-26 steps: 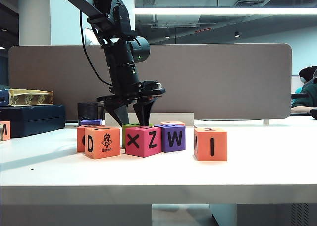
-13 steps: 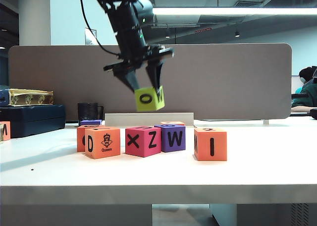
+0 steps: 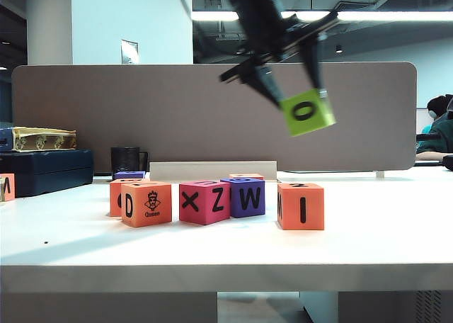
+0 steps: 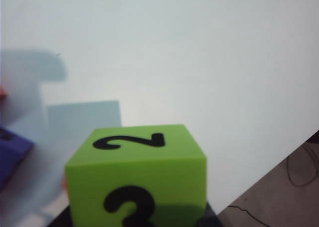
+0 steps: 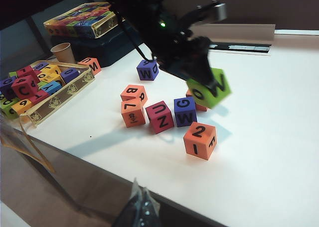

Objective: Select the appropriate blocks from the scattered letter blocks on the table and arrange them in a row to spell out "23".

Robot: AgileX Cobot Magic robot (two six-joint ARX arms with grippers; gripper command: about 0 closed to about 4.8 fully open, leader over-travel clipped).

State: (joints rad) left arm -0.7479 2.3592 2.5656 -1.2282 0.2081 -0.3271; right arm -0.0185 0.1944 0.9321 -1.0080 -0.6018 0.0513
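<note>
My left gripper hangs high above the table, shut on a lime green block that shows a black "O" in the exterior view. In the left wrist view this green block fills the foreground, with "2" and "3" on its faces. In the right wrist view the green block is over the right end of the cluster. An orange block with "I" and "M" faces rests on the table below; this orange block has a "2" on top. My right gripper is held shut well above the table's height, holding nothing.
An orange "D"/Queen cube, a pink "X"/"Z" cube and a purple "W" cube stand in a row left of the orange block. A tray of several more blocks, a paper cup and a dark case lie off to the left.
My left gripper has lifted the green block from behind the row and swung it up and to the right, above the orange "I" block. The right arm has not moved.
</note>
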